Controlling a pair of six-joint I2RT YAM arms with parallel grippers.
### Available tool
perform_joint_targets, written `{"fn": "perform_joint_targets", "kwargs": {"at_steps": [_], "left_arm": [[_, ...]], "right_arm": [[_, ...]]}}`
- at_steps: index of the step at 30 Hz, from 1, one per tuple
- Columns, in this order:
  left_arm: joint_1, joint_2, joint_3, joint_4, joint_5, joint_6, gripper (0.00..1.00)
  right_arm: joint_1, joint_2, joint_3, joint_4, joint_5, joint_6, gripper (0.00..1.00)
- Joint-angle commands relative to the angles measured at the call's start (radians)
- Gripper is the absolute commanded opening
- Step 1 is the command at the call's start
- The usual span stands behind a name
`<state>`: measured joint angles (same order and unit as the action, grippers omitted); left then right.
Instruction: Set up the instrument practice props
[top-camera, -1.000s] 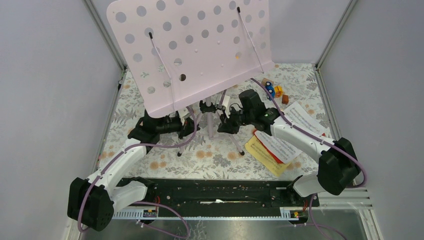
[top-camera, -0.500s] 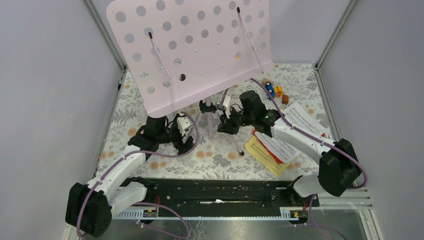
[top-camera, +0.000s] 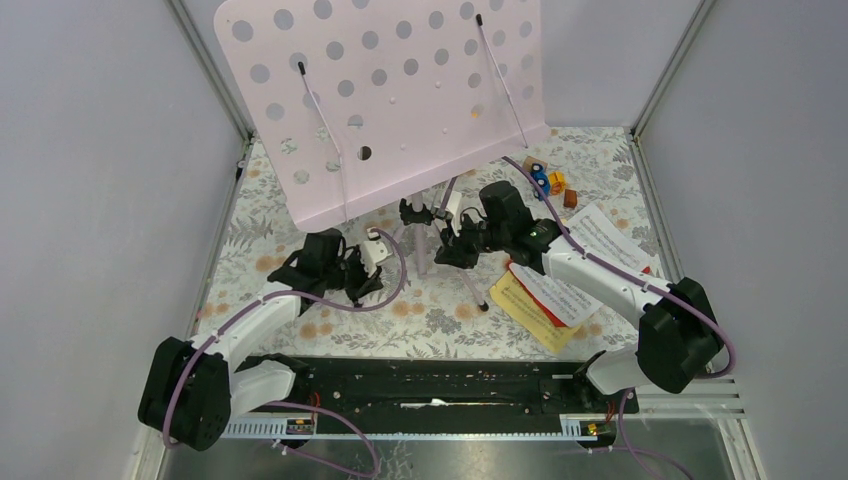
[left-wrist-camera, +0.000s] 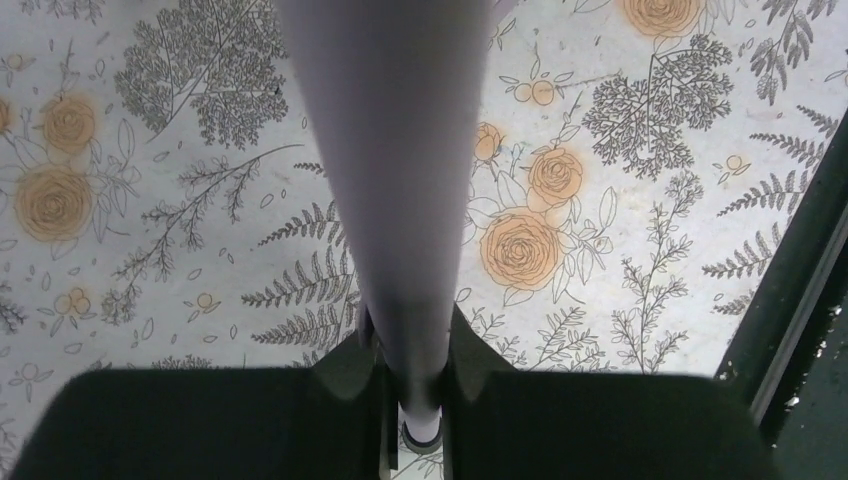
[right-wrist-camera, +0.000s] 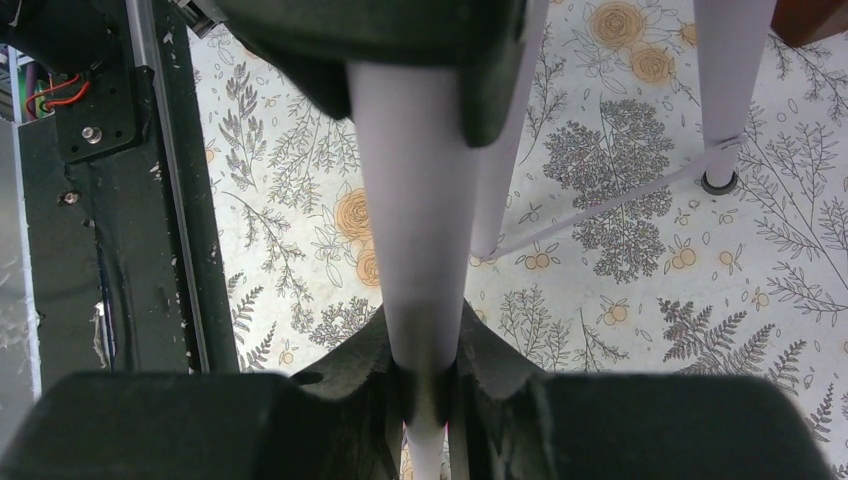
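- Tripod (top-camera: 421, 250) first, from the top camera: it stands mid-table on the floral mat (top-camera: 420, 322), and the pink panel (top-camera: 400, 100) looms over it, tilted back. The sheet-music pages (top-camera: 560, 290) sit in a pile to its right, partly under your right forearm. Both arms reach in low, with the left gripper (top-camera: 362, 270) at its left side and the right gripper (top-camera: 457, 245) at its right.
- Left wrist cam: your left gripper (left-wrist-camera: 420, 400) is pinched down tight on the left leg (left-wrist-camera: 400, 200). The tube runs crosswise through the fingers, so its long axis cuts across the hand.
- Right wrist cam: same deal. The right gripper (right-wrist-camera: 430, 400) is clamped on the right leg (right-wrist-camera: 415, 200), tube running across the fingers. A third leg (right-wrist-camera: 728, 80) stands planted on the mat, off to the upper right.
- My guess is that any spreading means pulling each leg outward, one arm per side. The pages are way nearer your right arm.
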<state>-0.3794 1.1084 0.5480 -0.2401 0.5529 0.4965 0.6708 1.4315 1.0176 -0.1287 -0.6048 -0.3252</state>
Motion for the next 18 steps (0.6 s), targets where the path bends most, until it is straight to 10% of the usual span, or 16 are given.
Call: {"fn": "perform_joint_targets", "kwargs": {"at_steps": [1, 18], "left_arm": [[-0.004, 0.011, 0.03, -0.057, -0.044, 0.053, 0.0], [-0.003, -0.03, 0.037, -0.327, -0.177, 0.107, 0.0]], "right_arm": [[0.009, 0.002, 0.022, -0.111, 0.022, -0.009, 0.0], [0.009, -0.024, 0.14, -0.455, 0.105, -0.04, 0.0]]}}
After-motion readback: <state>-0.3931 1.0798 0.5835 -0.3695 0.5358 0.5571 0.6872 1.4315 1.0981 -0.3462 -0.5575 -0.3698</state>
